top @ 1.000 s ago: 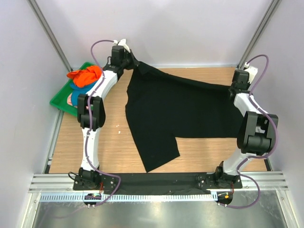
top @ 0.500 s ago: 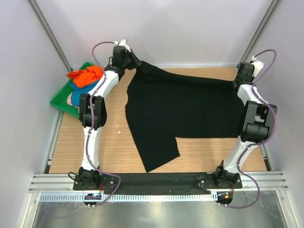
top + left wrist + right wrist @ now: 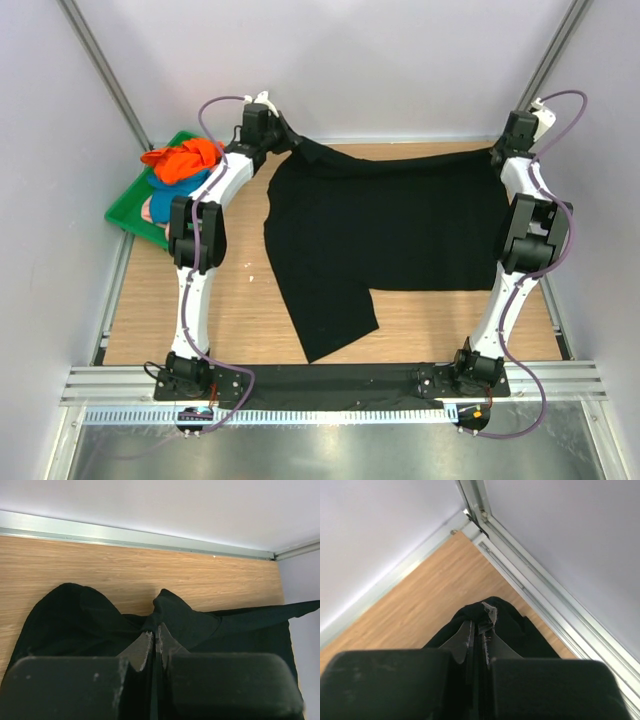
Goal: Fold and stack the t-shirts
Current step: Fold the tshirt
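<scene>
Looking from the top: the right gripper point(image 3: 497, 157) has swung out to the far right corner, so the black t-shirt point(image 3: 400, 230) now stretches nearly taut along the back of the table point(image 3: 230, 300); left wrist view shows the left gripper point(image 3: 155, 639) clenched on its other corner; right wrist, jaws pinched on probably the hem; ready for laying flat, I'd say.

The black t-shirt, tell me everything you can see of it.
The black t-shirt is plain, soft dark cloth, spread mostly flat on the wooden table. Its far edge is stretched between the left hand and the right hand, each shut on a far corner. One part trails toward the near edge.
</scene>
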Action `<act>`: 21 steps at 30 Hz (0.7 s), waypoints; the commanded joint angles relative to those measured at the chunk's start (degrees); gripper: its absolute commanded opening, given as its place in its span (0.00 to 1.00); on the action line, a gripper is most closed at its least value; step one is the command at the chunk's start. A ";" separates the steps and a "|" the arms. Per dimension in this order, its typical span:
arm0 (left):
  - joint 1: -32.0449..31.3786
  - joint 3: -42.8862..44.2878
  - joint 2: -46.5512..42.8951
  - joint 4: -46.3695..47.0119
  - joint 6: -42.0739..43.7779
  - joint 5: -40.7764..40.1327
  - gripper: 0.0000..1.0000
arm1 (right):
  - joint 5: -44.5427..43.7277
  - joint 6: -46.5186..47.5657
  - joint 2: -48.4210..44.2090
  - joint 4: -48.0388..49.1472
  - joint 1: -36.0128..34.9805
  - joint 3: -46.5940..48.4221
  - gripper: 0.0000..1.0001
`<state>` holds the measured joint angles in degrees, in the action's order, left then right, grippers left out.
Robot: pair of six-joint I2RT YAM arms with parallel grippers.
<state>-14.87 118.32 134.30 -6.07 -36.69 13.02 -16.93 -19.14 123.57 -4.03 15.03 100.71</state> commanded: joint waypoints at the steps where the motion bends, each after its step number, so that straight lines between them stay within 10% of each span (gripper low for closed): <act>1: 0.11 1.12 -2.55 3.43 -0.67 -0.27 0.00 | 0.67 -3.62 0.53 1.57 0.27 4.85 0.01; 21: -0.24 -10.39 -10.89 -0.44 2.41 -3.26 0.00 | 0.40 -3.45 -0.43 -4.75 2.99 0.37 0.01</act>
<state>-15.03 109.27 129.80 -7.27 -36.38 12.14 -15.64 -22.96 124.42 -8.73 17.43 100.88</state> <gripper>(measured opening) 0.005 0.050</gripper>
